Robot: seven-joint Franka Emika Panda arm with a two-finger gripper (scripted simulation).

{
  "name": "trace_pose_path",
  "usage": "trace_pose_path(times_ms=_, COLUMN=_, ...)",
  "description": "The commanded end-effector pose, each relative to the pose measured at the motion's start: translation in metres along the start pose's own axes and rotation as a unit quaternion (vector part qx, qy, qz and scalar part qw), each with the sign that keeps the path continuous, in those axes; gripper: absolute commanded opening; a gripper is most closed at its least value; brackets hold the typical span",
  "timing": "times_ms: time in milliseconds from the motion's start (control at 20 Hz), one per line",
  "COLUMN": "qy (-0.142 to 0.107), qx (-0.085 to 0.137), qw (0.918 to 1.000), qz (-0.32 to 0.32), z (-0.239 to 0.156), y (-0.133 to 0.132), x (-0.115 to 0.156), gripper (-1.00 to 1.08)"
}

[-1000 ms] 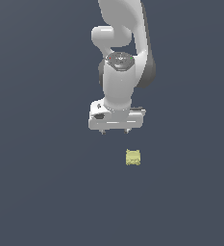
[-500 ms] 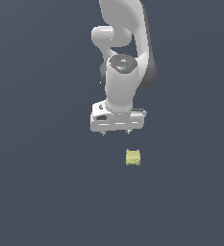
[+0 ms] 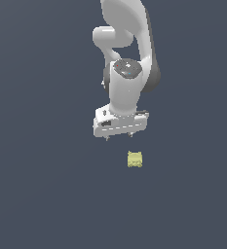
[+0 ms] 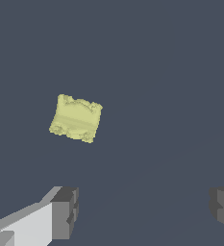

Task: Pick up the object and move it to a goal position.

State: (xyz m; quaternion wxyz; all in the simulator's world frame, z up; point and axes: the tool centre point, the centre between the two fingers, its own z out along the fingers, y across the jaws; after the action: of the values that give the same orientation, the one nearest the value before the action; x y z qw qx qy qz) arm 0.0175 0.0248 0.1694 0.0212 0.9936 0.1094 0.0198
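Center frame, my gripper (image 3: 120, 138) hangs with jaws spread wide, holding nothing, touching nothing. Block (image 3: 135, 159) sits apart, lower right of it; fingers (image 4: 64, 212) clear.

The worktop (image 3: 42, 185) is bare dark grey on every side of the object (image 3: 135, 159), so approaches from any clock direction are unobstructed. In the exterior view the hand (image 3: 120, 137) hangs near the block at about eleven o'clock from it, apart from it, with open space between. In the wrist view the fingers (image 4: 64, 212) stand wide apart, the gap between them unoccupied, the block (image 4: 76, 118) lying outside it.
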Motion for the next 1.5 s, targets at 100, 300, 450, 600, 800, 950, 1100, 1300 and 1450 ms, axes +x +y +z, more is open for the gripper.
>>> trace_pose_path(times_ms=100, qy=-0.002, qx=0.000, qw=0.9988, qz=-0.049, z=0.006, y=-0.005, x=0.005, gripper=1.00)
trace_pose_path(times_ms=300, qy=-0.005, qx=0.001, qw=0.9943, qz=-0.106, z=0.013, y=-0.011, x=0.010, gripper=1.00)
trace_pose_path(times_ms=450, qy=-0.007, qx=0.002, qw=0.9883, qz=-0.152, z=0.019, y=-0.016, x=0.014, gripper=1.00)
trace_pose_path(times_ms=600, qy=-0.008, qx=0.003, qw=0.9801, qz=-0.198, z=0.025, y=-0.021, x=0.018, gripper=1.00)
trace_pose_path(times_ms=800, qy=-0.009, qx=0.006, qw=0.9660, qz=-0.258, z=0.032, y=-0.028, x=0.023, gripper=1.00)
trace_pose_path(times_ms=950, qy=-0.010, qx=0.008, qw=0.9531, qz=-0.302, z=0.038, y=-0.033, x=0.027, gripper=1.00)
trace_pose_path(times_ms=1100, qy=-0.010, qx=0.010, qw=0.9383, qz=-0.345, z=0.043, y=-0.038, x=0.031, gripper=1.00)
trace_pose_path(times_ms=1300, qy=-0.010, qx=0.014, qw=0.9156, qz=-0.402, z=0.051, y=-0.045, x=0.036, gripper=1.00)
trace_pose_path(times_ms=1450, qy=-0.009, qx=0.016, qw=0.8965, qz=-0.443, z=0.056, y=-0.050, x=0.040, gripper=1.00)
